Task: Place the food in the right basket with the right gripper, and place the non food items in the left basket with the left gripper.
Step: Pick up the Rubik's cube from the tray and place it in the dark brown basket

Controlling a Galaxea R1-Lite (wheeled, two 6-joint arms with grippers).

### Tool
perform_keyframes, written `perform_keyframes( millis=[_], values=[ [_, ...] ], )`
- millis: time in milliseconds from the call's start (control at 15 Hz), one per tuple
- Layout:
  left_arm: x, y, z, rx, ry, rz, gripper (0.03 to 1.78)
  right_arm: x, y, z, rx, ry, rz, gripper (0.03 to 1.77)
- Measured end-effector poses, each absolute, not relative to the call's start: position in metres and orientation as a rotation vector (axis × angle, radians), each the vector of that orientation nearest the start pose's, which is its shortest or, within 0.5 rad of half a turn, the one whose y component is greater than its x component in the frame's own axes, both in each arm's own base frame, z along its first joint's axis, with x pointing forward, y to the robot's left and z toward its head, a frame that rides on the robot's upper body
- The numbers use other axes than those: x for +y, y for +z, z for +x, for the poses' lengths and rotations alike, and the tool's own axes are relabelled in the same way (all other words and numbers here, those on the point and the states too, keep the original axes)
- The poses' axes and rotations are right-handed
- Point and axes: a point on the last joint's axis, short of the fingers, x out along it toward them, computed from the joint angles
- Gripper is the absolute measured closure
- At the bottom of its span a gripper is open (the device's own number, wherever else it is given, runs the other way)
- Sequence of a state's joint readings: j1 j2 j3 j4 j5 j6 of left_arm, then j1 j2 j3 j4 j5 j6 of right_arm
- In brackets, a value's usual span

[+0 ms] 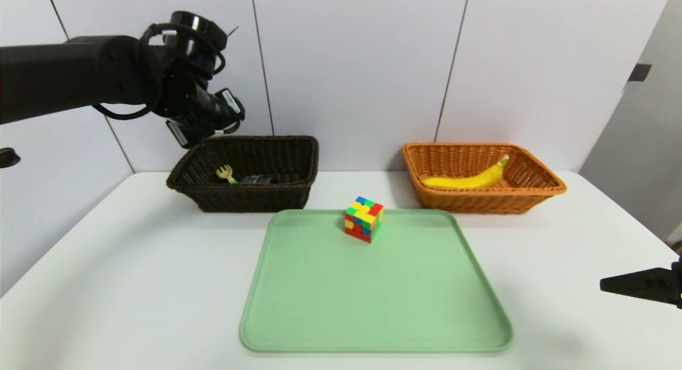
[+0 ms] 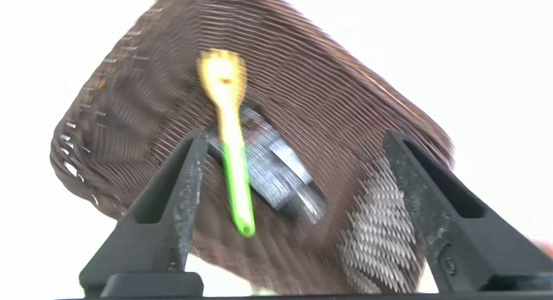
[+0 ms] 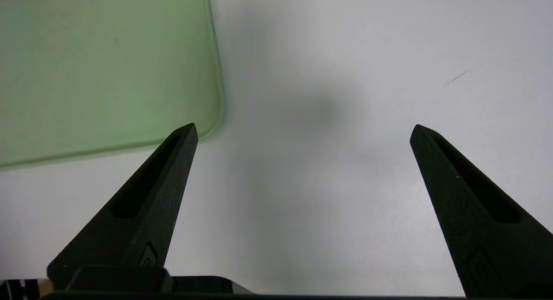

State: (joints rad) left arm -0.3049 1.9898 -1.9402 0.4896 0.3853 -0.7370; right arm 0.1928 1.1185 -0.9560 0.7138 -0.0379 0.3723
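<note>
Left gripper [image 2: 293,133], mine, hangs above the far-left corner of the left basket [image 1: 250,196], its two black fingers [image 2: 181,192] spread wide and holding nothing. Directly beneath it, inside that dark brown basket, lies the fork [image 2: 229,140], green handle toward the wrist camera, resting across the black tube [image 2: 276,170]; in the head view both show on the basket floor, fork [image 1: 226,174] beside tube [image 1: 256,179]. Farther out, the puzzle cube [image 1: 363,218] stands on the far edge of the green tray [image 1: 373,306], between the two baskets and well apart from my fingers; I judge it the one non-food item still to be moved. The step in hand, as I read it, is to carry the empty gripper from the basket to the cube. To do it well I should lift clear of the rolled rim first, come down over the cube from above with the fingers kept wide, square them to two opposite flat faces, and close at mid-height so it cannot twist out. Beyond the cube, the banana [image 1: 469,178] already lies in the right basket [image 1: 485,202]. Right gripper [image 3: 302,131] is parked low over the white table [image 1: 133,263], beside the tray's near-right corner [image 3: 108,75], fingers wide apart and empty.
</note>
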Motion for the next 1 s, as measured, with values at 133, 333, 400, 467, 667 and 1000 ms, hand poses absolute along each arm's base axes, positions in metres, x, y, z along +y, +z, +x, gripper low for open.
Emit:
perform_keyframes(
  millis=[133, 333, 400, 467, 667, 1000],
  values=[
    [-0.125, 0.311, 0.345, 0.450, 0.072, -0.513, 0.30, 0.023, 0.238, 0.112, 0.876, 0.004, 0.250, 0.10],
    [-0.154, 0.325, 0.316, 0.384, -0.111, -0.403, 0.24, 0.023, 0.240, 0.107, 0.867, 0.042, 0.272, 0.10],
    [-0.163, 0.326, 0.311, 0.334, -0.122, -0.366, 0.22, 0.023, 0.241, 0.105, 0.863, 0.061, 0.285, 0.10],
    [-0.172, 0.327, 0.307, 0.287, -0.137, -0.353, 0.21, 0.023, 0.242, 0.104, 0.859, 0.067, 0.290, 0.10],
    [-0.197, 0.334, 0.297, 0.163, -0.164, -0.382, 0.18, 0.022, 0.245, 0.102, 0.842, 0.072, 0.293, 0.10],
    [-0.220, 0.339, 0.279, 0.085, -0.178, -0.426, 0.14, 0.022, 0.245, 0.098, 0.832, 0.076, 0.295, 0.10]
  ],
)
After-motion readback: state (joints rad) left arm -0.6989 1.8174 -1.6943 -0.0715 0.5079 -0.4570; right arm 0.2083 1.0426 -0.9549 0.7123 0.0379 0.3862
